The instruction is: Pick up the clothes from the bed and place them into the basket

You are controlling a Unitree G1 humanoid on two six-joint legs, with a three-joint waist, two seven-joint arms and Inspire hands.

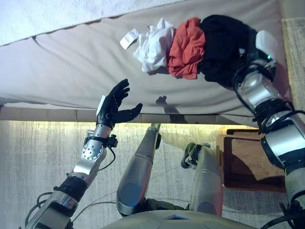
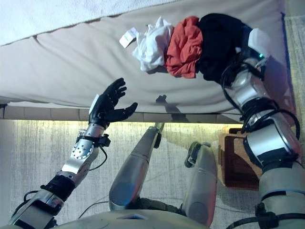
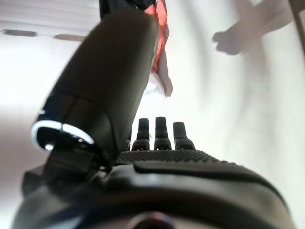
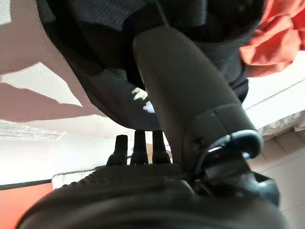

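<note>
White shirt [image 1: 153, 45], red shirt [image 1: 187, 46], black garment [image 1: 224, 47] bunched together on bed [image 1: 71, 67]. Left robot hand [image 1: 114, 106] spread above bed edge. Right robot hand [image 4: 143, 157] against black garment, fingers straight. Basket [image 1: 248, 162] on floor beside bed.

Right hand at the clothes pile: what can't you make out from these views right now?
- Right hand: whether it grips the black garment; eye views hide the fingers behind cloth, the wrist view shows only fingertips.
- Basket: partly covered by the right arm, contents unseen.
- White garment: what the small white piece beside it is, too small.
</note>
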